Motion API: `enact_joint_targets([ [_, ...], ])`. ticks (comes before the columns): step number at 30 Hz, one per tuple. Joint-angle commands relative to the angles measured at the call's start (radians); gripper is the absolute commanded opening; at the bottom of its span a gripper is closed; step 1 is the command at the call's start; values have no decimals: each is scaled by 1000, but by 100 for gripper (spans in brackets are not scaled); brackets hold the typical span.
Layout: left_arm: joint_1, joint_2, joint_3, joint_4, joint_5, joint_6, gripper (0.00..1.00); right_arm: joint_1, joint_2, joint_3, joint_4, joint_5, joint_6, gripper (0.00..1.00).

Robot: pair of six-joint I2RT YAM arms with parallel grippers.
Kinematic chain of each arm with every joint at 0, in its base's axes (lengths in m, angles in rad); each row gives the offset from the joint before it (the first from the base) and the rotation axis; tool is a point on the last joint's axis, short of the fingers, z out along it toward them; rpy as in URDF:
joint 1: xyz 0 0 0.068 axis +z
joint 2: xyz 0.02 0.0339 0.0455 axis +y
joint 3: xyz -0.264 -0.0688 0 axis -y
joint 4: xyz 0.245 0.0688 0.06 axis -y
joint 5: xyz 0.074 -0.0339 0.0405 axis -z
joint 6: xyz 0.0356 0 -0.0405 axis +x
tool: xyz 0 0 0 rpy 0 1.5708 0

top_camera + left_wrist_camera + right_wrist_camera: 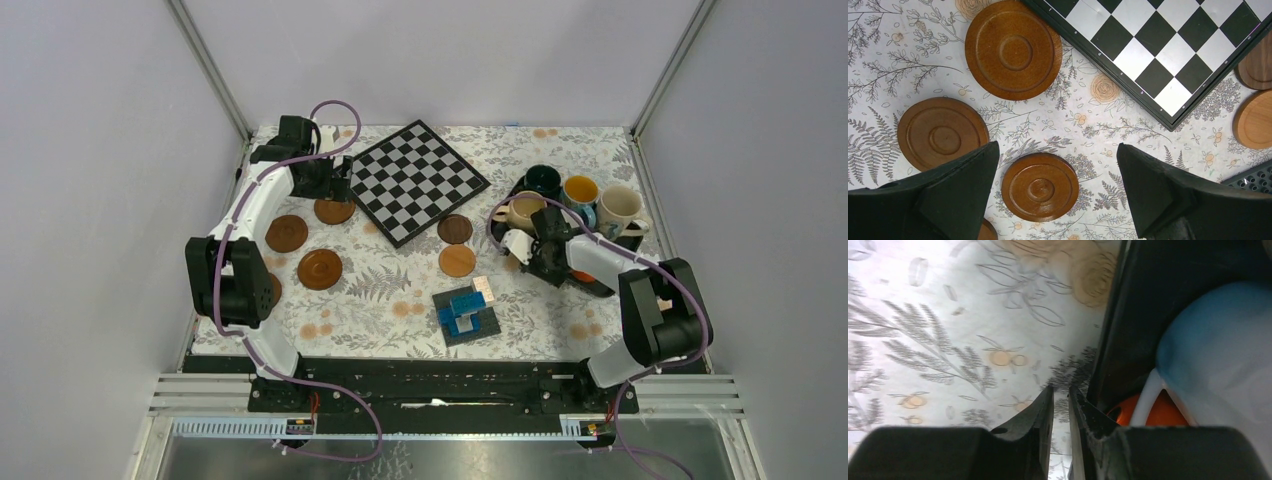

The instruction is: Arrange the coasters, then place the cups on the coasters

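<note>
- The left gripper (1058,146) is spread wide and holds nothing; it hangs above the left part of the table (400,310), clear of the cloth
- In the left wrist view the middle coaster (1040,186) shows in the gap between the fingers (963,185), touching neither, on the near side of the fingertips
- The left coaster (943,132) lies beside it and the far coaster (1014,48) lies beyond it, close to the edge of the chessboard (1168,45); all 3 are apart from each other and flat on the cloth
- A coaster is round, so it has no long axis and any turn of the wrist would serve; my guess is that the next move needs a straight drop with 1 finger on each side of the rim
- The dark coaster (455,229) and the light coaster (457,261) sit right of the board's near corner, between the 2 arms; neither arm looks clearly nearer
- The right gripper (1060,400) is slightly open and pinches nothing I can see; it is low over the cloth, just beside the outer wall of the tray (1128,315)
- The blue cup (1218,365) stands inside the tray, to the right of that gripper, with the orange cup (1148,417) showing beneath it
- The cups are in the tray on the right, nearer the right arm; none is on a coaster yet
</note>
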Motion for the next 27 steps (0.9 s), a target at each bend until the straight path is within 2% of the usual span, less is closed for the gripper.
enact_joint_targets([
  [1,4,2,59,17,-3,-8,99,-66,60,60,123,92,-129,26],
  [11,4,4,59,18,-14,-11,99,-148,158,142,252,122,-140,35],
  [27,4,27,70,18,-23,-10,99,-218,348,317,365,141,-128,36],
])
